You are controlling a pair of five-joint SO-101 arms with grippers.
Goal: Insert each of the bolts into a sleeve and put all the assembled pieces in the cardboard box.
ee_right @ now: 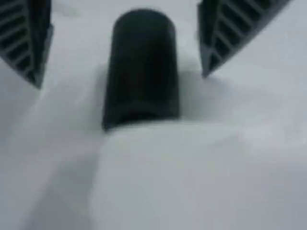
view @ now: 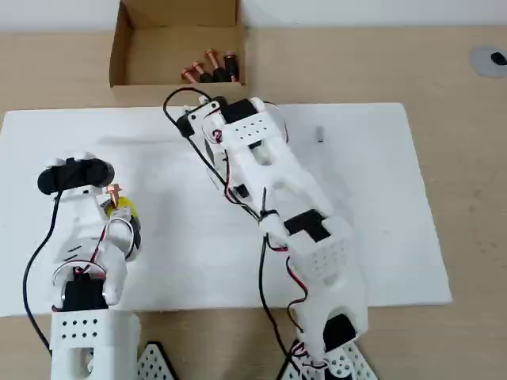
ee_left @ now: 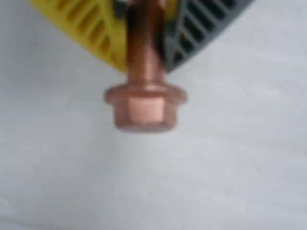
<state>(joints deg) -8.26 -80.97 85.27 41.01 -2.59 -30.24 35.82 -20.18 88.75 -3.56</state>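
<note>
My left gripper (ee_left: 146, 64) is shut on the shank of a copper bolt (ee_left: 145, 108), with the flanged head sticking out past its yellow and grey fingers, just above the white mat. In the high view this gripper (view: 119, 203) sits at the mat's left side. A black sleeve (ee_right: 141, 67) lies on the mat between the spread fingers of my right gripper (ee_right: 122, 76), which is open and not touching it. That arm stretches toward the mat's far edge (view: 200, 127), close to the cardboard box (view: 120, 47). Several assembled bolt-and-sleeve pieces (view: 210, 70) lie in the box's near right corner.
A white mat (view: 372, 222) covers the wooden table. A small dark piece (view: 320, 133) lies on it to the right of the right arm. The arms' bases stand at the table's near edge, with cables running along the right arm.
</note>
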